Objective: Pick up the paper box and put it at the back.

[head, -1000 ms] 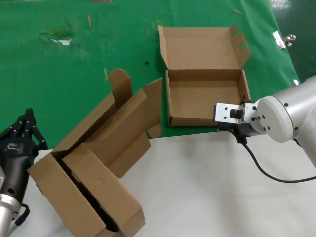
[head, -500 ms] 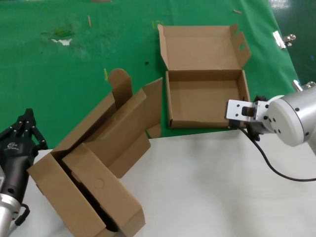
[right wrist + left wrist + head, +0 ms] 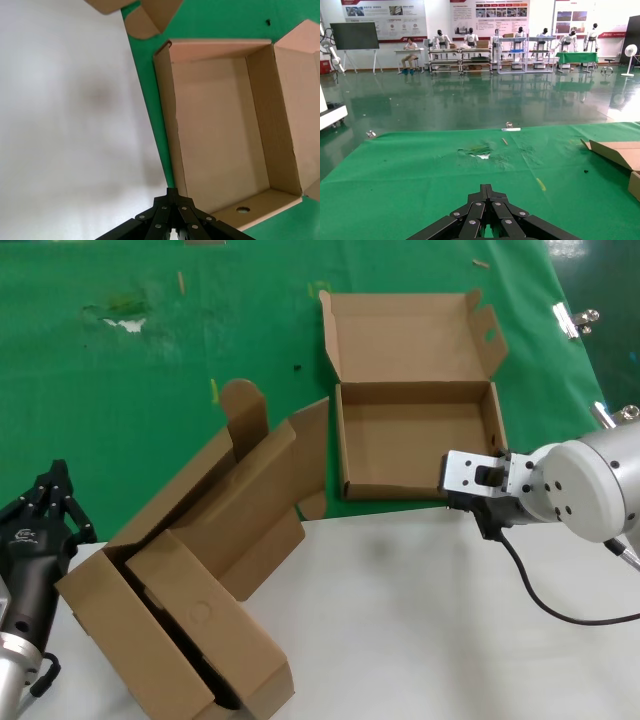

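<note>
The paper box (image 3: 415, 445) lies open on the green sheet (image 3: 150, 370) at the back right, its lid (image 3: 405, 335) folded back flat. Its front wall meets the edge of the white tabletop (image 3: 420, 620). My right gripper (image 3: 462, 500) is shut and empty, its tips over the box's front wall near the front right corner. The right wrist view shows the box (image 3: 220, 130), the round hole (image 3: 243, 210) in its side wall, and my right gripper (image 3: 172, 191) at the front wall's end. My left gripper (image 3: 55, 480) is shut and parked at the far left; it also shows in the left wrist view (image 3: 487, 188).
Similar brown boxes nested into one another (image 3: 200, 570) lie tilted at the front left, reaching onto the sheet. A metal clip (image 3: 572, 318) lies at the sheet's right edge. A torn stain (image 3: 125, 315) marks the sheet at back left.
My right gripper shifted slightly to the right at the box's front corner, then slightly back left. The paper box and the left arm have not moved.
</note>
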Motion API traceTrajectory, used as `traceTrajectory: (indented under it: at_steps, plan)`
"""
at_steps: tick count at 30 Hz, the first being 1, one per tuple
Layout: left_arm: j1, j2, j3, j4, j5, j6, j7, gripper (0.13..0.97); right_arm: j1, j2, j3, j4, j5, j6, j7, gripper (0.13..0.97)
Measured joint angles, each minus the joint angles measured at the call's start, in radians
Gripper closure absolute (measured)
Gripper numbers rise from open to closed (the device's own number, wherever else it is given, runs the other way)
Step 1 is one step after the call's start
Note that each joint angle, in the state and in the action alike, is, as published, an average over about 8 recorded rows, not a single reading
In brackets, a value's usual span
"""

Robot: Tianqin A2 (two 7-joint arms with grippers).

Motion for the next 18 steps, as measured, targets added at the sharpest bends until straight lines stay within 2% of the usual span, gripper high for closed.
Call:
traceTrajectory:
  at_steps: [12, 18]
  plan:
    - [0.0, 0.0, 0.0, 0.0, 0.0, 0.0, 0.0, 0.957, 0.02, -0.056, -0.008, -0.155, -0.186, 0.155, 0.03, 0.959]
    - [0.0, 0.0, 0.0, 0.0, 0.0, 0.0, 0.0, 0.957, 0.015, -0.055, 0.015, -0.13, -0.193, 0.162, 0.016, 0.959]
